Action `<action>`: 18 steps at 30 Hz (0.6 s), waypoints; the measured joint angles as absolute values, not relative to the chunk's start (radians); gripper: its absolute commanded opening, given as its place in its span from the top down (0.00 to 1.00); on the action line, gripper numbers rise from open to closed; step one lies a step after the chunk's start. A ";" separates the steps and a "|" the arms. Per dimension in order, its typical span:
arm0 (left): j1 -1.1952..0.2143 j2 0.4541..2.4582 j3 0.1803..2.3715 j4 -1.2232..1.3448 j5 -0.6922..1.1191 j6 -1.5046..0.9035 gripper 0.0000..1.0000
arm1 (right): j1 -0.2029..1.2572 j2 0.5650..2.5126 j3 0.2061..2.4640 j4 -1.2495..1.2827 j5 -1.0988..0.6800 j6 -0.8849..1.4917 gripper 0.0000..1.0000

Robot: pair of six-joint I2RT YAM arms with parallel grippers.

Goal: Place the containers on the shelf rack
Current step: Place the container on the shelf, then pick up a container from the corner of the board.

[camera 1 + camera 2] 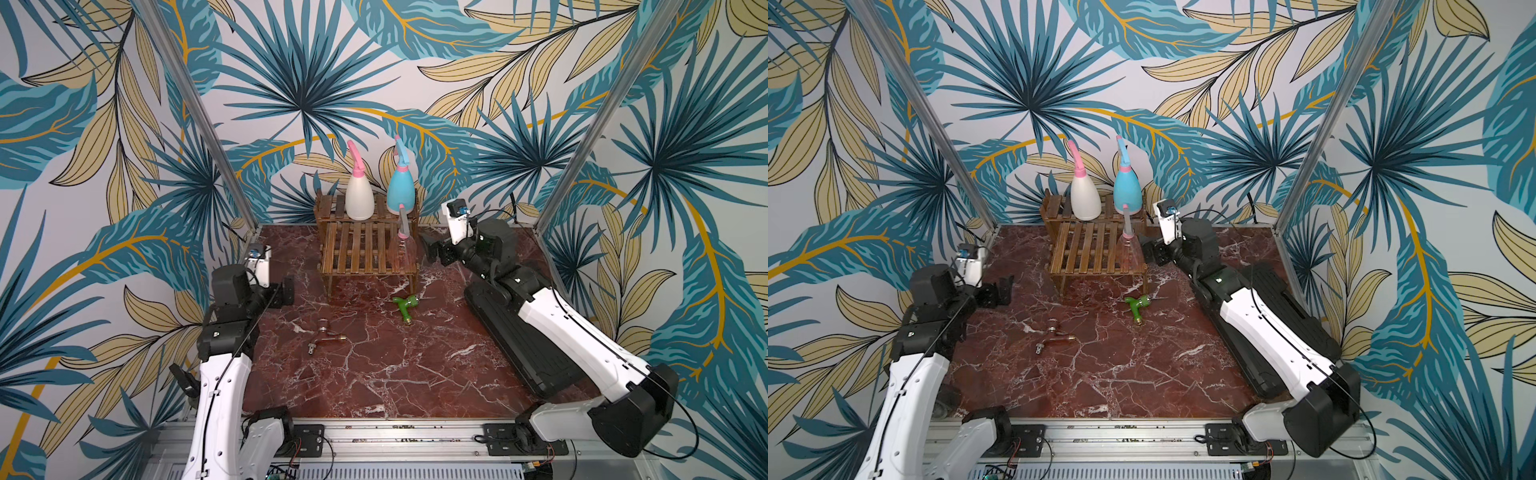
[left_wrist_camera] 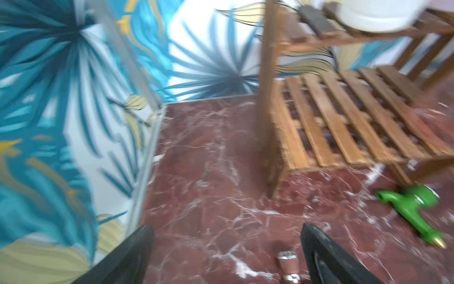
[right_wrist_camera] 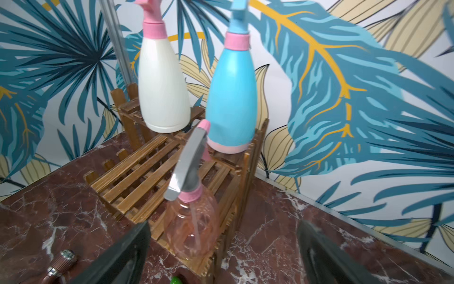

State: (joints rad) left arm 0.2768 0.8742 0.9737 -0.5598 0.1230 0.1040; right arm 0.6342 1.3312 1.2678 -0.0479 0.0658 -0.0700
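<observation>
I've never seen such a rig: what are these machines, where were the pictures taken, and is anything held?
Two robot arms, each ending in a pincer. Two pictures look down from overhead; two come from wrist cameras. The wooden rack carries a cream-white bottle and a light blue bottle above, a clear pinkish bottle below. A green fitting, a brass-tipped fitting and a black case lie on the marble table. The left pincer and right pincer are open, holding nothing.

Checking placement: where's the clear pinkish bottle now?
In both top views the clear pinkish bottle stands upright on the lower tier of the shelf rack, at its right end, in front of the light blue bottle.
</observation>
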 measured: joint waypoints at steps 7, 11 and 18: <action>0.537 0.812 1.022 -0.687 -0.178 0.002 0.00 | 0.525 1.256 1.152 -0.019 0.023 -0.071 0.01; 0.636 0.808 1.022 -0.761 -0.321 -0.068 0.00 | 0.519 1.223 1.117 -0.004 0.002 -0.072 0.01; 0.757 0.803 0.989 -0.839 -0.463 -0.198 0.00 | 0.517 1.110 1.040 0.028 0.002 -0.071 0.01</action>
